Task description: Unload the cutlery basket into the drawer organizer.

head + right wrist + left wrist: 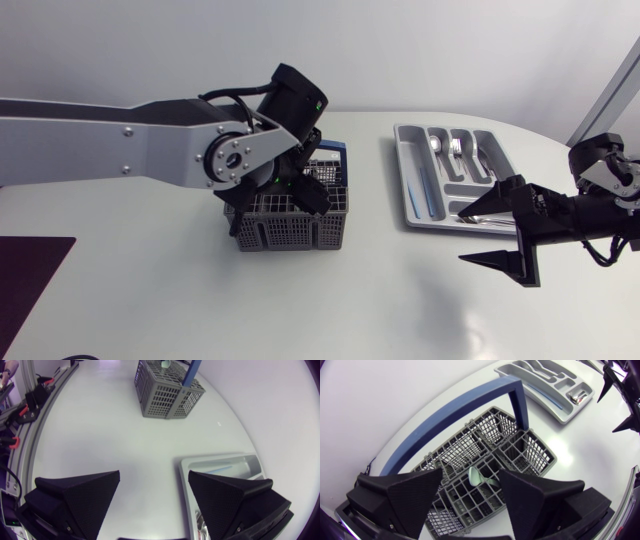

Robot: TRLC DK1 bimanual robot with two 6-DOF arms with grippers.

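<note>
The left arm (120,140) is stretched in from the table's (200,300) left edge to its middle. The wrist is bent downward, so that the left gripper (300,188) is held just above the cutlery basket (300,228). Its jaws are spread and nothing is grasped. A pale utensil (479,478) is seen in a basket compartment beneath the gap, and the blue handle (470,402) is stood upright. The right gripper (505,228) is held low near the table's right edge, jaws likewise released, at the near corner of the drawer organizer (412,200). The organizer is set toward the far right corner, with cutlery (457,148) laid in it.
</note>
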